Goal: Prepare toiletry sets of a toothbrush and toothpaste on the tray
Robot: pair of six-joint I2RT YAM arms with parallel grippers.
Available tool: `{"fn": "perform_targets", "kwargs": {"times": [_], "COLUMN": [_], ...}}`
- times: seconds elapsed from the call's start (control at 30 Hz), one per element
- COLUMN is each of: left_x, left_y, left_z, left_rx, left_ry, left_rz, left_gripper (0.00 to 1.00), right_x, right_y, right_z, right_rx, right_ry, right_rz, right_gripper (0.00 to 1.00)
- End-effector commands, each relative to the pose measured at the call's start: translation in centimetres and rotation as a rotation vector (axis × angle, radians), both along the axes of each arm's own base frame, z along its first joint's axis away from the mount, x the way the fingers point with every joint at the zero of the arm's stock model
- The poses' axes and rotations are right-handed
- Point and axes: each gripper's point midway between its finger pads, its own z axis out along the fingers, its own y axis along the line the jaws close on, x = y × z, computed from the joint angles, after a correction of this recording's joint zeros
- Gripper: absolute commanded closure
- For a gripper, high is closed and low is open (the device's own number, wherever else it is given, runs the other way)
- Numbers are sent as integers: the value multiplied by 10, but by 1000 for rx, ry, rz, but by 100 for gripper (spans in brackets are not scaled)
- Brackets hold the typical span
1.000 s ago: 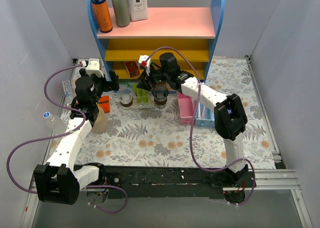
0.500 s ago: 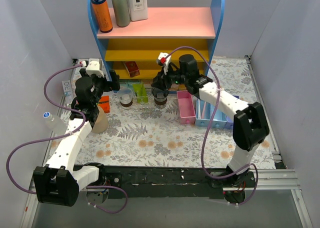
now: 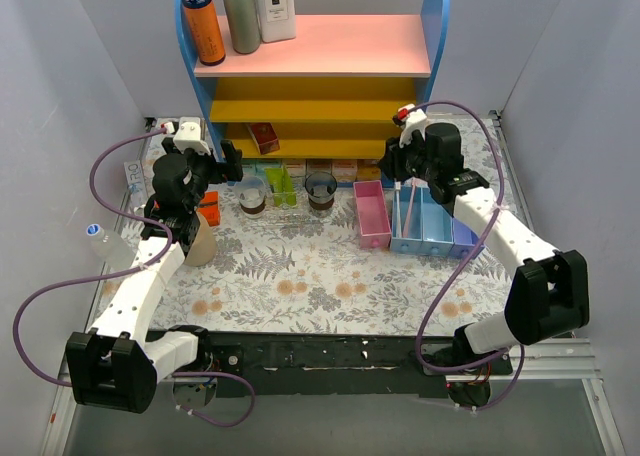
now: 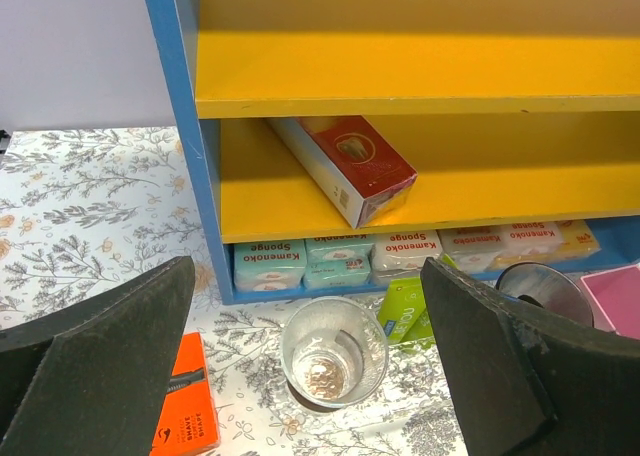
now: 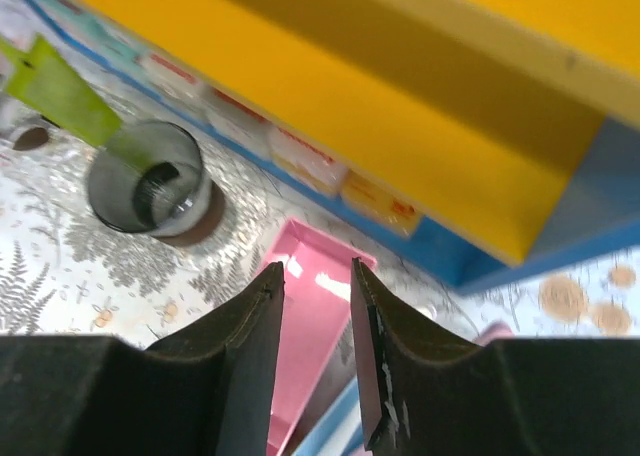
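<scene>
A clear cup and a dark see-through cup (image 3: 252,194) (image 3: 321,188) stand in front of the shelf unit, with lime-green toothpaste tubes (image 3: 280,184) between them. The clear tray (image 3: 285,206) under them is barely visible. A thin white toothbrush (image 3: 408,208) stands in the blue bin (image 3: 430,231). My left gripper (image 3: 222,166) is wide open and empty, just left of the left cup (image 4: 333,351). My right gripper (image 3: 395,168) hovers over the pink bin (image 3: 372,216) and the blue bin, its jaws a little apart with nothing between them (image 5: 315,266).
A blue shelf unit (image 3: 310,76) with pink and yellow shelves stands at the back, with bottles on top, a red box (image 4: 345,166) inside and sponge packs (image 4: 340,256) at its foot. An orange box (image 3: 208,208) and a tan object lie on the left.
My right arm has swung right, from over the right cup to above the pink and blue bins. My left arm has not moved.
</scene>
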Motion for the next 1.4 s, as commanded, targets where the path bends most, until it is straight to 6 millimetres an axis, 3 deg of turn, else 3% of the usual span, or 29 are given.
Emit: {"fn": "perform_targets", "kwargs": {"times": [0.0,0.23,0.57,0.7,0.8,1.13,1.37], "left_x": [-1,-3,-5,-7,-4,-3,-3], "left_y": [1,-1,-4,-4,-3,-6,-7], "left_z": [5,11,14,18,10,8,7], "left_rx": [-7,-21,-27,-28,-24,-15,-12], "left_ry": [-3,-19,-30,-47,-25,-10,-8], "left_rz": [13,4,-13,-19,-11,-25,-31], "left_gripper": [2,2,2,2,2,2,2], "right_x": [5,16,24,25,26,33,35], "right_y": [-34,-43,-59,-67,-66,-48,-51], "right_z": [-31,-61,-72,-88,-93,-100,-113], "right_rx": [-29,-46,-45,-88,-87,-85,-121], "right_ry": [100,184,229,262,275,274,286], "right_rz": [-183,-262,-406,-445,-445,-436,-472], "right_gripper": [61,66,68,67,66,61,61]}}
